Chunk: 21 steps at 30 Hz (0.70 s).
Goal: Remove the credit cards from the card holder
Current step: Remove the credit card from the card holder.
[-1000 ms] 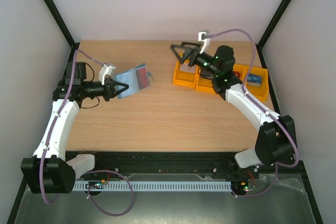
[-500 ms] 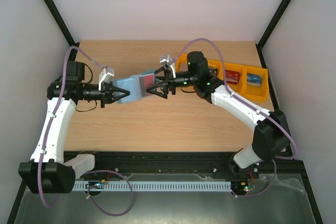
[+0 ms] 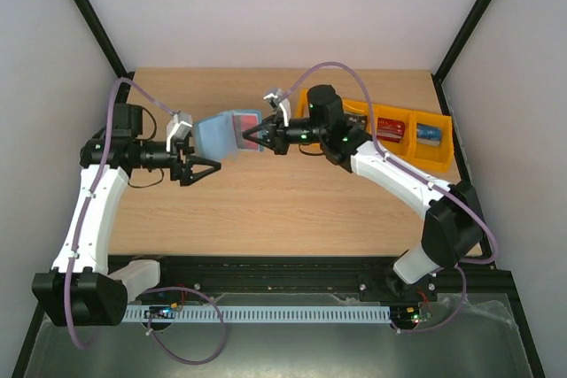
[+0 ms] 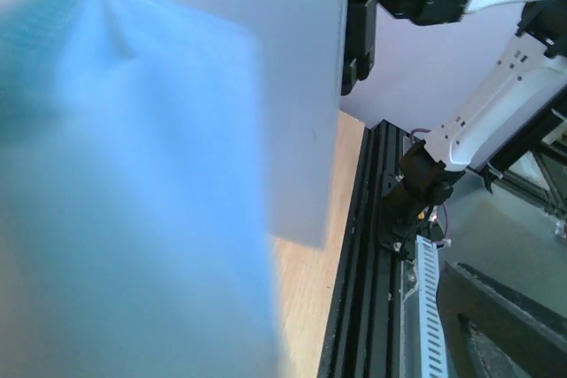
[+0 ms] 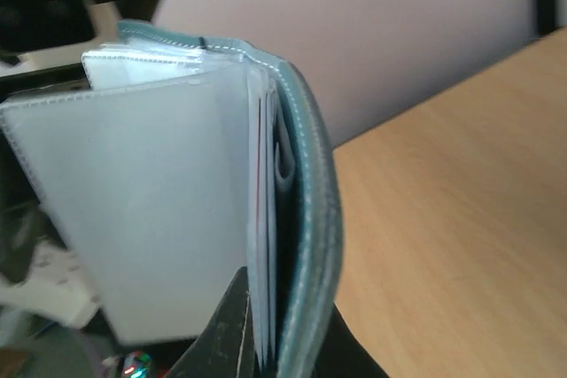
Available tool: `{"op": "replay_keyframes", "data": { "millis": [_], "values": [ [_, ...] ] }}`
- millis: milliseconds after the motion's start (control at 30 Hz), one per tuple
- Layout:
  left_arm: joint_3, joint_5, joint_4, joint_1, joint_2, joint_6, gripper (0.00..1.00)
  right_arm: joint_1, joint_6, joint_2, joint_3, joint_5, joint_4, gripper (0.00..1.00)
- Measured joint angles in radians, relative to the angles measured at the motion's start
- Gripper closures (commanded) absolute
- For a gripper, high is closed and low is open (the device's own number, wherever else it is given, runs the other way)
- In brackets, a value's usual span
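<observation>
Floppiness is the trouble: the card holder, aloft over the table, looks light and limp, its clear sleeves fanning; the stitched teal cover is probably the firmest hold. The right gripper pinches its edge tight; the left gripper gapes just below, seemingly clear.

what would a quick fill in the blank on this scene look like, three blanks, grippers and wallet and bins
1. The right gripper is ____ on the teal-blue soft folding card holder.
2. The left gripper has its jaws ____, apart from the card holder.
3. The orange plastic bins sit in the ____ arm's half of the wooden table.

Missing words: shut; open; right
</observation>
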Motion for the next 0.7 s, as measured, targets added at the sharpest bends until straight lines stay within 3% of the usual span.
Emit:
{"op": "replay_keyframes", "data": {
  "millis": [200,367,700],
  "values": [
    [-0.043,-0.05,0.142,0.0,0.0,-0.157,0.01,0.085,-0.064,0.0,0.07,0.319,-0.154,0.98],
    [-0.085,-0.14,0.267,0.0,0.0,-0.301,0.01,0.162,-0.119,0.0,0.105,0.454,-0.235,0.98],
    [-0.092,-0.195,0.35,0.004,0.0,-0.391,0.01,0.318,-0.18,0.106,0.351,0.911,-0.438,0.98]
  ]
}}
